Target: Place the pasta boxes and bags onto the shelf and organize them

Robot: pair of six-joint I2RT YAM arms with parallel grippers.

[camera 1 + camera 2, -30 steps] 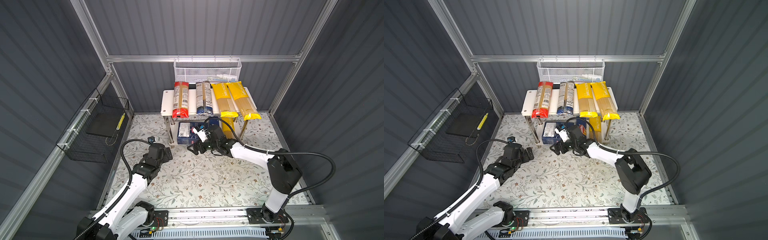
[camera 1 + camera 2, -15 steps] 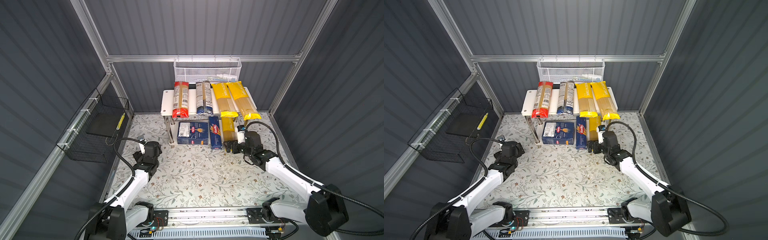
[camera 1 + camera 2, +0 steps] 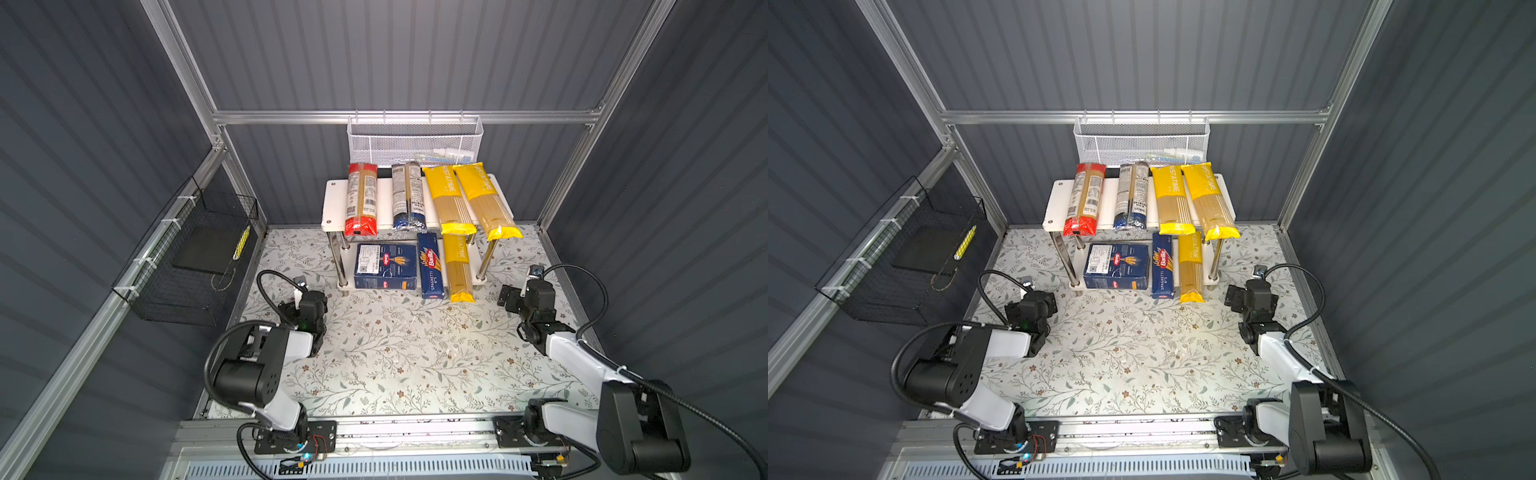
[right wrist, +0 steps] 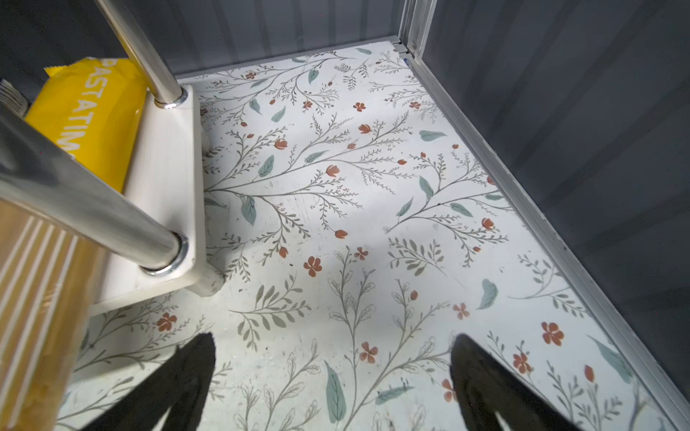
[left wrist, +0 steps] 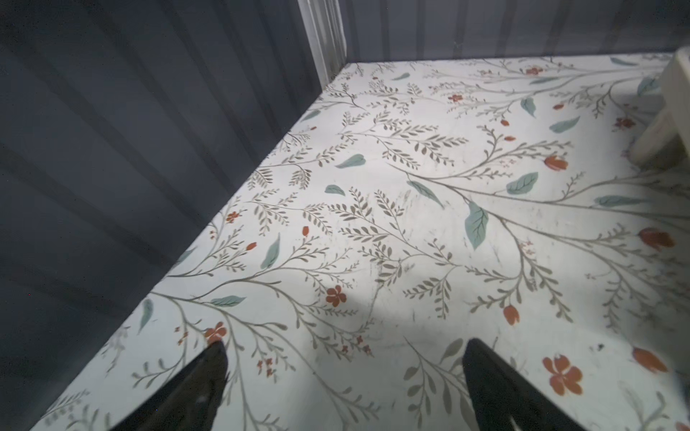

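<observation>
Right gripper (image 4: 334,339) and left gripper (image 5: 345,345) are drawing back from the white two-tier chrome-post shelf (image 3: 332,199), both gaping empty; nothing is remaining unshelved.

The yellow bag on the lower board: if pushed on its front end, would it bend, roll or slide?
The yellow bag probably slides back stiffly: straight spaghetti strands show through its film. Rolling seems unlikely, with the narrow box close beside it. The glossy film may be slippery.

Far end of lower yellow bag (image 3: 457,270) hidden under shelf (image 3: 333,203) top board; mesh basket (image 3: 415,143) contents indistinct.
</observation>
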